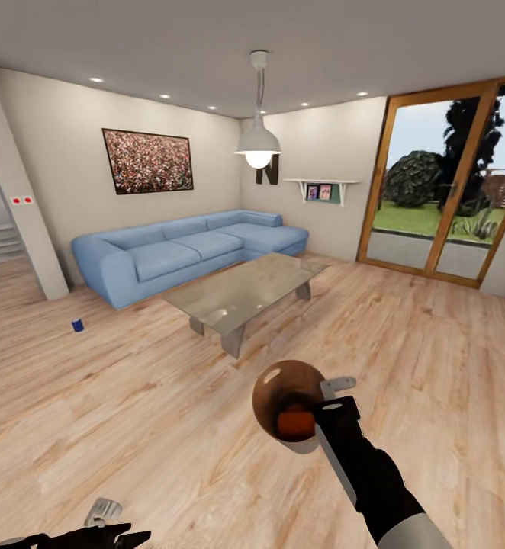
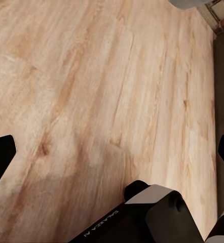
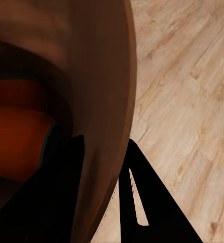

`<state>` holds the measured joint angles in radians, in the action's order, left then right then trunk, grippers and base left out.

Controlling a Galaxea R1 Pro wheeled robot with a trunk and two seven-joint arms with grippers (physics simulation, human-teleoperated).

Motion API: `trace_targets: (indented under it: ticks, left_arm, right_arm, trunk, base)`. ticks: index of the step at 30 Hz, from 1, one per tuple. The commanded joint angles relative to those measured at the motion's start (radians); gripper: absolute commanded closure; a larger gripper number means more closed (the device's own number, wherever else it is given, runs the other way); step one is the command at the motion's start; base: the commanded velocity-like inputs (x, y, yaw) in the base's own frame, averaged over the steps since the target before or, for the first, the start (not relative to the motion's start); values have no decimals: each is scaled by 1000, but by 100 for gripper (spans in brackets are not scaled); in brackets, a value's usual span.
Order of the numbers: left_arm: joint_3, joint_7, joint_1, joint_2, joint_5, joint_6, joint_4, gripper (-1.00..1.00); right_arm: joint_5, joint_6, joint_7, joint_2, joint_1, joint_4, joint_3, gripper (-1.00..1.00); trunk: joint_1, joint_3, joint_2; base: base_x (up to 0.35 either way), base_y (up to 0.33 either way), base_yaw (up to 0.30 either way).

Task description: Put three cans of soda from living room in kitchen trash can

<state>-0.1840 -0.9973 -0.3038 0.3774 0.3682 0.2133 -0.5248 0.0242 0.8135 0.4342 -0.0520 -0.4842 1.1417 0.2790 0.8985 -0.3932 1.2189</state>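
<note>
My right gripper is shut on the rim of the tash can, holding it low above the wood floor in the living room. One finger is outside the wall and the other is inside. The tash can's brown inside faces the head camera. An orange can of soda lies in it and looms close in the right wrist view. I cannot tell how many cans are inside. My left gripper hangs low at the near left, open and empty over bare floor.
A low glass-topped table stands ahead, with a blue sectional sofa behind it. A small blue object sits on the floor at left. Glass doors are at the right, a doorway with steps at far left. Open plank floor lies around me.
</note>
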Motion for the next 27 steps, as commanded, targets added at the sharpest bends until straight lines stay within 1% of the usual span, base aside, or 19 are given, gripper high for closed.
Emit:
trace_targets:
  ticks: [1, 16, 19, 27]
  left_arm:
    - [0, 0, 0, 0, 0, 0, 0, -100]
    - [0, -1, 0, 0, 0, 0, 0, -100]
    - [0, -2, 0, 0, 0, 0, 0, -100]
    - [-2, -3, 0, 0, 0, 1, 0, -100]
  right_arm:
    - [-17, 1, -2, 0, -1, 1, 0, 100]
    - [-17, 1, -2, 0, -1, 0, 0, 100]
    - [-17, 1, -2, 0, -1, 0, 0, 100]
    - [-17, 1, -2, 0, -1, 0, 0, 100]
  trunk:
    - [0, 0, 0]
    - [0, 0, 0]
    - [0, 0, 0]
    - [0, 0, 0]
  base:
    - [0, 0, 288]
    - [0, 3, 288]
    - [40, 167, 181]
    - [101, 281, 30]
